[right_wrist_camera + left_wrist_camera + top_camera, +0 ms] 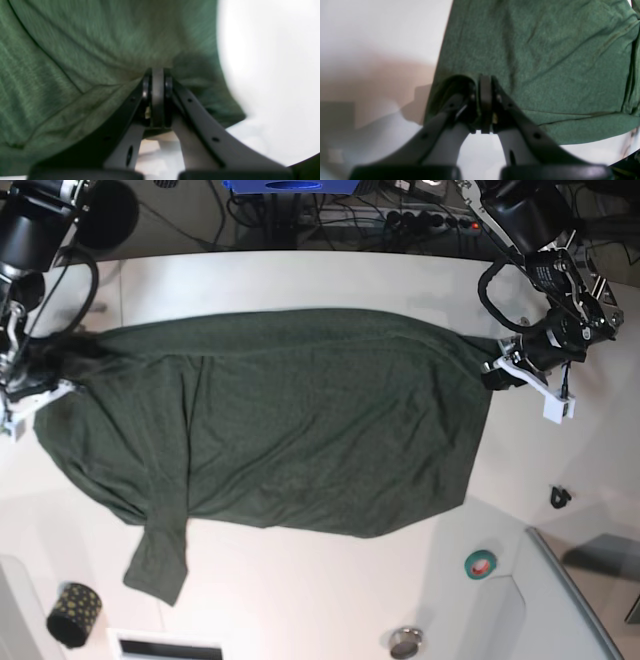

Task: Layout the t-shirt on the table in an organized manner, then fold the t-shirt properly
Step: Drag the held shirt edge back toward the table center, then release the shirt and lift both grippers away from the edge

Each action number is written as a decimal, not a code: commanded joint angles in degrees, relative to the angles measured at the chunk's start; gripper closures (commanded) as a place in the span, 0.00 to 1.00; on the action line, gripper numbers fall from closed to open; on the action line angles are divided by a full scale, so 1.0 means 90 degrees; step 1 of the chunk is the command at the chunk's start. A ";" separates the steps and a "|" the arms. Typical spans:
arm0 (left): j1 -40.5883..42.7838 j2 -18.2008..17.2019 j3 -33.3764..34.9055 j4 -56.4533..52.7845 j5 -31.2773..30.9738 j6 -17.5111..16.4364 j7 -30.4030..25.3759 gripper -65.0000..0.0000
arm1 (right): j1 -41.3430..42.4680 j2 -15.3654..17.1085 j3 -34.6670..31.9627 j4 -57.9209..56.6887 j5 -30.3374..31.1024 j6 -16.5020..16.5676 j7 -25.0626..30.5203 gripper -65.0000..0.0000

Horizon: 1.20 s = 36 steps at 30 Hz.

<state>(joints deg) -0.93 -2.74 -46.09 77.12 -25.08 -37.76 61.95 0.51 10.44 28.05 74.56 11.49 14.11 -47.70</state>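
Observation:
The dark green t-shirt (300, 420) is stretched wide across the white table (330, 590), with one sleeve hanging toward the front left. At its right edge in the base view, my left gripper (492, 375) is shut on the fabric. The left wrist view shows that gripper (485, 82) pinching a hem of the t-shirt (545, 62), its jaws together, above the table (382, 30). My right gripper (55, 380) grips the shirt's left end. Seen from the right wrist, it (158, 75) is shut on a fold of the t-shirt (75, 62), with bare table (270, 75) beside it.
A green tape roll (480, 563) and a small black object (559, 497) lie at the front right, near a grey raised tray (570, 600). A dark dotted cylinder (73, 613) stands at the front left. A round metal piece (405, 642) sits at the front edge.

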 commanded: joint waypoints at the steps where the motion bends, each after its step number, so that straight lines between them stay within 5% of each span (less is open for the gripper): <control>1: -0.0077 -0.0071 -0.0012 0.0100 -0.0119 -0.0039 -0.0090 1.00 | -0.0101 0.0086 0.0033 0.0570 0.0067 0.0137 0.0079 0.99; 5: -0.0077 -0.0071 -0.0032 0.0100 -0.0100 -0.0039 -0.0100 1.00 | -0.0628 -0.0070 0.0023 0.1673 0.0067 0.0156 0.0040 0.99; 15: -0.0283 -0.0052 -0.0042 -0.0066 -0.0139 0.0186 -0.0100 1.00 | -0.1107 -0.0315 -0.0035 0.1947 0.0077 0.0274 0.0030 0.99; 21: -0.0302 -0.0052 -0.0042 -0.0144 -0.0158 0.0352 -0.0110 1.00 | -0.2143 -0.0969 -0.0152 0.3070 0.0057 0.1690 0.0030 0.99; 28: -0.0498 -0.0032 -0.0325 -0.0340 -0.0158 0.0361 -0.0110 1.00 | -0.2983 -0.0950 -0.1598 0.3158 0.0047 0.1846 0.0499 0.99; 32: -0.0654 -0.0042 -0.0579 -0.0681 -0.0129 0.0361 -0.0110 1.00 | -0.3168 -0.0442 -0.3132 0.3158 0.0057 0.1856 0.0548 0.99; 36: -0.0654 -0.0062 -0.0579 -0.0730 -0.0139 0.0361 -0.0110 1.00 | -0.3080 -0.0412 -0.3786 0.3100 0.0057 0.1797 0.0548 0.98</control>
<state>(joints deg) -5.91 -2.42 -51.33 69.73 -25.34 -34.33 61.93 -27.49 6.28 -6.46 101.60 11.77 30.50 -43.64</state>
